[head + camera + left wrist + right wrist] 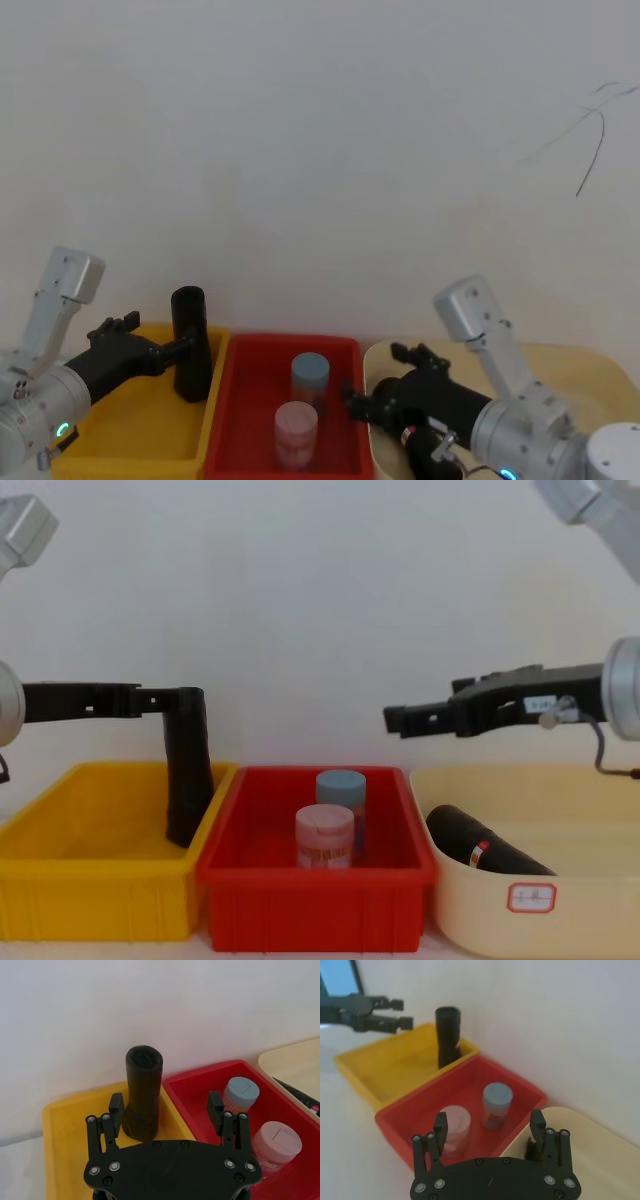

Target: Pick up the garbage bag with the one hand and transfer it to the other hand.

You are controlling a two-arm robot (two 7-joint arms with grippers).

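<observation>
Garbage bag matt plastic, yellow bin glossy plastic.

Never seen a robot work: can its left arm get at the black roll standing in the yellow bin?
Probably yes. The left gripper hangs with open fingers right at the garbage bag, which stands in the yellow bin; nothing lies between them.

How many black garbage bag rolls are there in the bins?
2. The upright roll stands in the yellow bin; the lying roll rests in the cream bin.
</observation>
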